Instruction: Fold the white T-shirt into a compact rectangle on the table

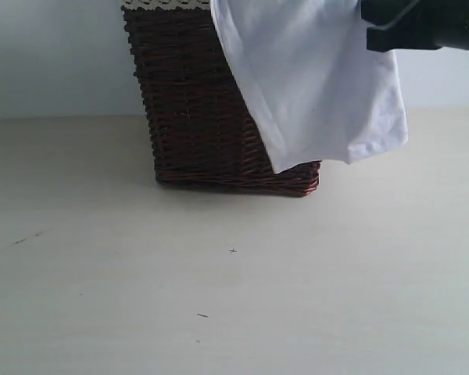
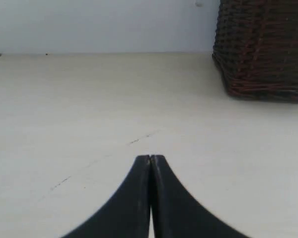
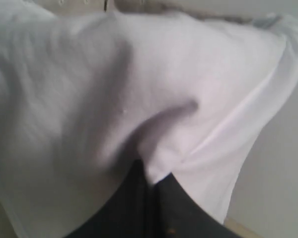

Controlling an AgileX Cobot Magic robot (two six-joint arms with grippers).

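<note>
The right pincer (image 3: 150, 181), clamped on a fold of the white T-shirt (image 1: 313, 86), holds it hanging in front of the wicker basket (image 1: 191, 117), above the desk (image 1: 219, 297). The left pincer (image 2: 150, 159) is closed and empty. The step in hand looks like fetching the shirt; next, it needs spreading flat on the desk.

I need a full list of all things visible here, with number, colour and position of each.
soft white cotton T-shirt: one, white, hanging above the table, before the basket's upper right.
dark brown wicker basket: one, dark brown, standing at the table's back.
pale cream matte table: one, cream, few dark specks.
plain wall: one, pale, behind the table.
left gripper: one, black, shut, empty, over the table.
right gripper: one, black, shut on the T-shirt.
</note>
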